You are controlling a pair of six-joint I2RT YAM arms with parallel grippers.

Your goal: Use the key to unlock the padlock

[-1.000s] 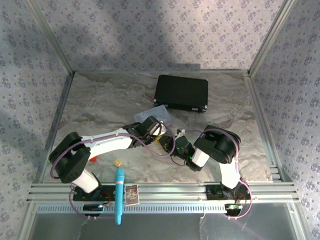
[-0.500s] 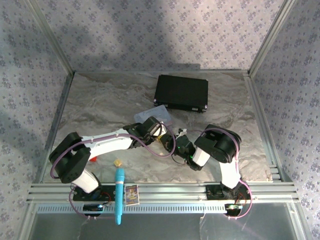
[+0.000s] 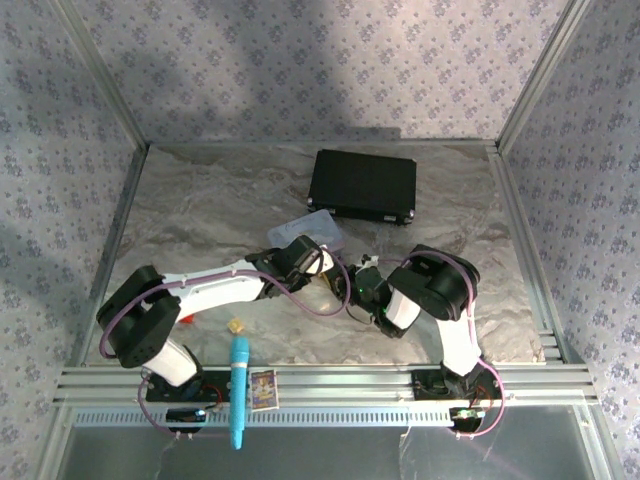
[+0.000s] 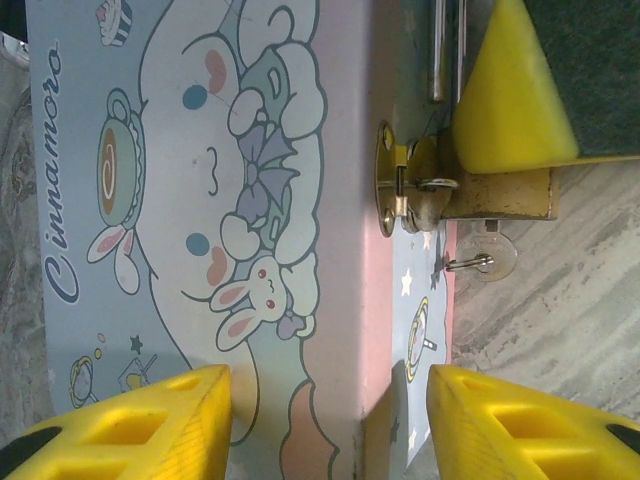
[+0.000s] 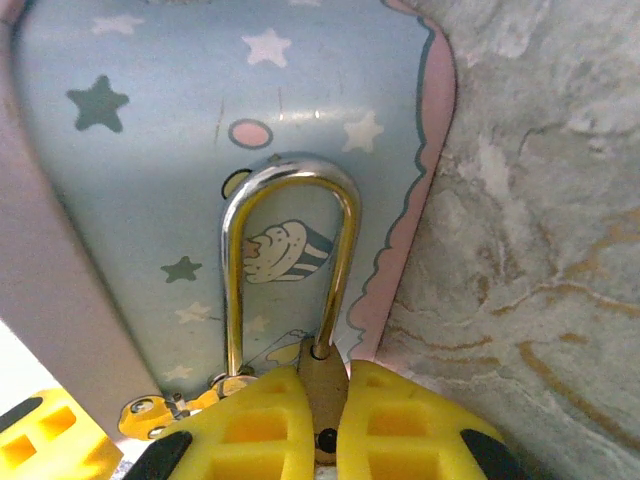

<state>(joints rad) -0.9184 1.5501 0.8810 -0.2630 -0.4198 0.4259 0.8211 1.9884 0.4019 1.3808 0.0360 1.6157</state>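
Gripping hand: the right hand point(image 5: 322, 388) has its yellow fingers point(image 5: 250, 425) pressed together on the tiny brass-gold padlock point(image 4: 500, 195), pinching the body from both sides.
Padlock: it sits at the right hand's fingertips. Its thin silver U-shaped shackle point(image 5: 340, 260) points straight away from that hand, across the blue starred side of the tin. One leg enters the body and the other ends close to the tin's small brass hasp point(image 4: 400, 190). I cannot tell whether the shackle is latched.
Key: the very small silvery metal key point(image 4: 482, 262) lies just beside the brass body, on the side away from the right hand's finger, and neither hand holds it. I cannot tell whether its tip is seated in the lock.
Tin: the pastel blue-and-pink tin with a cartoon rabbit lid point(image 4: 200, 200) lies directly ahead of both hands.
Left hand: the left hand point(image 4: 325, 400) is about half open and clamps nothing. One finger is over the lid, the other is past the tin's side wall, and the tin's edge runs between them.
Surface: the grey marble-patterned surface point(image 3: 200, 200) lies beneath the right hand, beside the tin.
Farther out: a black rectangular case point(image 3: 362, 186) lies well beyond both hands. A small yellowish-tan lump point(image 3: 236, 326), a turquoise pen-shaped object point(image 3: 240, 390) and a small picture card point(image 3: 262, 388) lie back toward the left arm's base.
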